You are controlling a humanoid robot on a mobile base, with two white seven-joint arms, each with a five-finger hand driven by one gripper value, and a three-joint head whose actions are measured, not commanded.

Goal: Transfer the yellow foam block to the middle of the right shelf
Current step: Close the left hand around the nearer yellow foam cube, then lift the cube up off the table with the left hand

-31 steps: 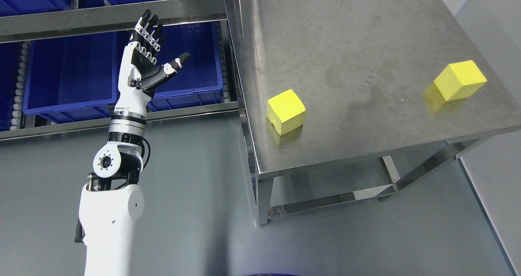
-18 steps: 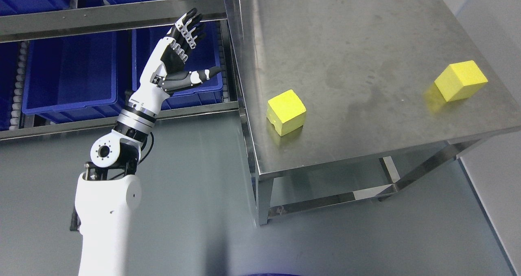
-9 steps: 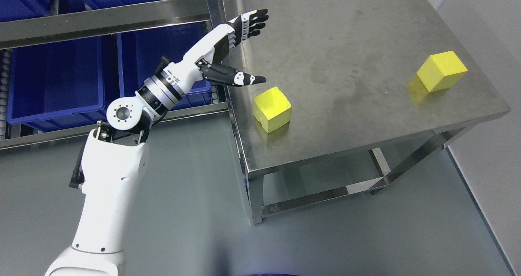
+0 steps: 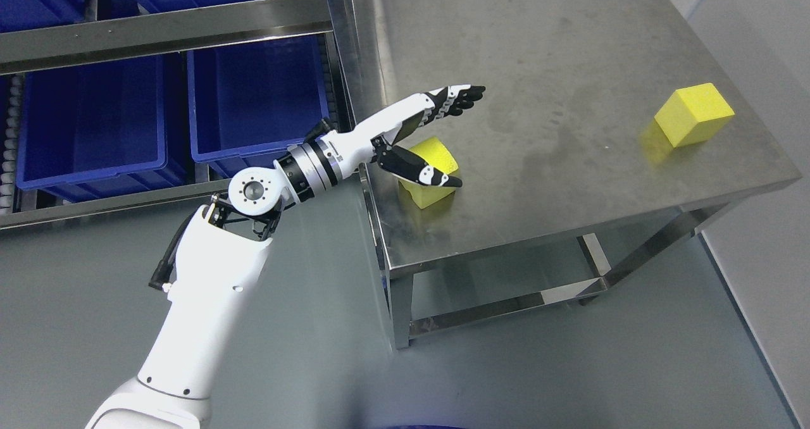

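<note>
Two yellow foam blocks lie on the steel table. The nearer block sits close to the table's left front edge, partly covered by my left hand. That hand is open above it, fingers stretched past the block's far side and the thumb crossing its near side; whether it touches the foam I cannot tell. The second block rests near the table's right edge, far from the hand. My right arm does not show.
A steel rack stands left of the table with blue bins on its levels. Grey floor lies below and in front. A pale wall runs along the right side, close to the table's corner.
My left hand has swung right and down from the rack, over the table edge, to hover around the nearer block. The camera view has shifted slightly.
</note>
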